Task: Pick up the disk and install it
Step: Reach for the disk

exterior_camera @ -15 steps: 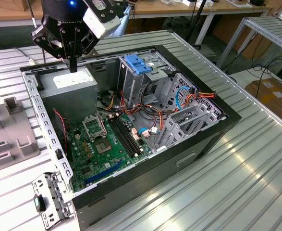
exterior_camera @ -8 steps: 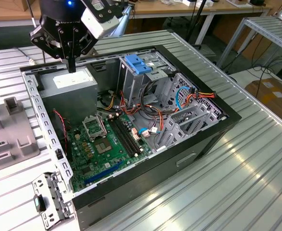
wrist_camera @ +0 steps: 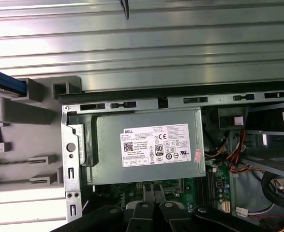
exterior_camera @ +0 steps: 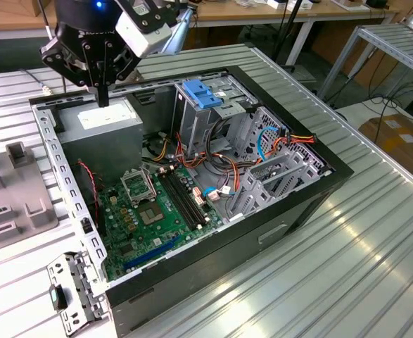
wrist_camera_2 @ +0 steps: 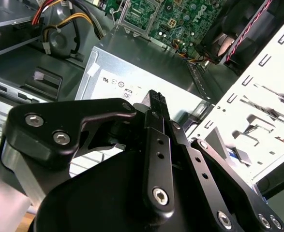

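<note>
With the gripper [exterior_camera: 103, 96] over the power-supply box [exterior_camera: 93, 125], fingers pressed together and empty, the disk [wrist_camera: 4, 83] (blue edge seen in the grey holder [wrist_camera: 21, 116] beside the case [exterior_camera: 290, 211]) could be knocked, not grasped, if approached unopened

White printed label [wrist_camera: 155, 145], certification marks, on power-supply box [wrist_camera: 108, 164].

surface: ribbed silver aluminium-slat tabletop [exterior_camera: 375, 232] | rear: wooden workbench on white metal legs [exterior_camera: 290, 14] | floor: flat brown cardboard box [exterior_camera: 396, 137]
</note>
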Controlling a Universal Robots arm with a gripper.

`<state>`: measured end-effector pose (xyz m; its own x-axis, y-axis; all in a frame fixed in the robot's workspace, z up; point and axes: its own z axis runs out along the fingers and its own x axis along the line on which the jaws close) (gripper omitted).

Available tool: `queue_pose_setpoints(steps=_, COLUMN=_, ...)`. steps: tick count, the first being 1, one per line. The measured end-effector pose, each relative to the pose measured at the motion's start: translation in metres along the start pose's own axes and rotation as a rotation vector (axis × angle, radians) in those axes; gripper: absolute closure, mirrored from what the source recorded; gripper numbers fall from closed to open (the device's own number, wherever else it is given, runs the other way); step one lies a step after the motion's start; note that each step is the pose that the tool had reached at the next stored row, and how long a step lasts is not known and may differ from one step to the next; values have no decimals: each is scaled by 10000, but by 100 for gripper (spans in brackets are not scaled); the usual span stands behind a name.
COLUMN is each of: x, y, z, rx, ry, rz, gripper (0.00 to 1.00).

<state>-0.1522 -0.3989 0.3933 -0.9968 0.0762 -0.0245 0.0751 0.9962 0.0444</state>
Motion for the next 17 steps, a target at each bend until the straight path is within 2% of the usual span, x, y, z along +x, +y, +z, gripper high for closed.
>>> queue_pose_setpoints(steps=17, x=90, y=-7, z=-2, rx=0, ry=1, rz=0, gripper=89)
